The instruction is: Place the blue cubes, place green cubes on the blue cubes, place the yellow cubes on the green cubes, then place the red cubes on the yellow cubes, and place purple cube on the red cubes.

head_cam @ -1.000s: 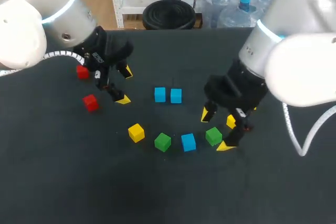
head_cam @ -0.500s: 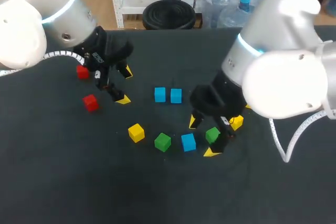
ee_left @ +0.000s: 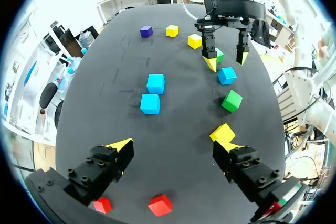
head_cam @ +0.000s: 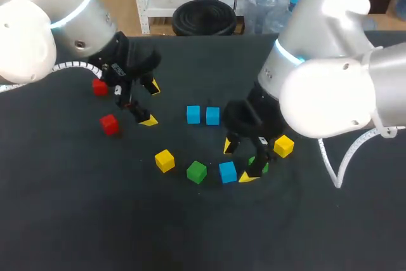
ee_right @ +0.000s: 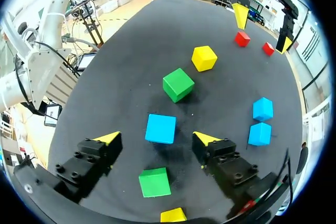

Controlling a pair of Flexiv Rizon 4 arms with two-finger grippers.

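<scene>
1. Three blue cubes sit on the dark table (head_cam: 158, 233). The first blue cube (head_cam: 193, 114) and the second blue cube (head_cam: 212, 116) stand side by side near the middle, just apart. The third blue cube (head_cam: 228, 171) lies nearer the front, in a loose row of cubes.
2. In that row, the left green cube (head_cam: 196, 171) is just beside the third blue cube, and the left yellow cube (head_cam: 164, 160) comes next.
3. The right gripper (head_cam: 238, 162) hangs over the third blue cube with its fingers spread wide. From its wrist camera the cube shows between the yellow tips, touching neither.
4. The right green cube (ee_right: 154, 182) lies under that gripper, with the right yellow cube (head_cam: 283, 146) near it.
5. The left gripper (head_cam: 151, 104) is well apart on the table's left, fingers spread, holding nothing.
6. The far red cube (head_cam: 99, 87) and the near red cube (head_cam: 109, 124) lie just beside that gripper.
7. The purple cube (ee_left: 146, 31) and a third yellow cube (ee_left: 172, 30) sit near each other beyond the right gripper, seen from the left wrist camera.
</scene>
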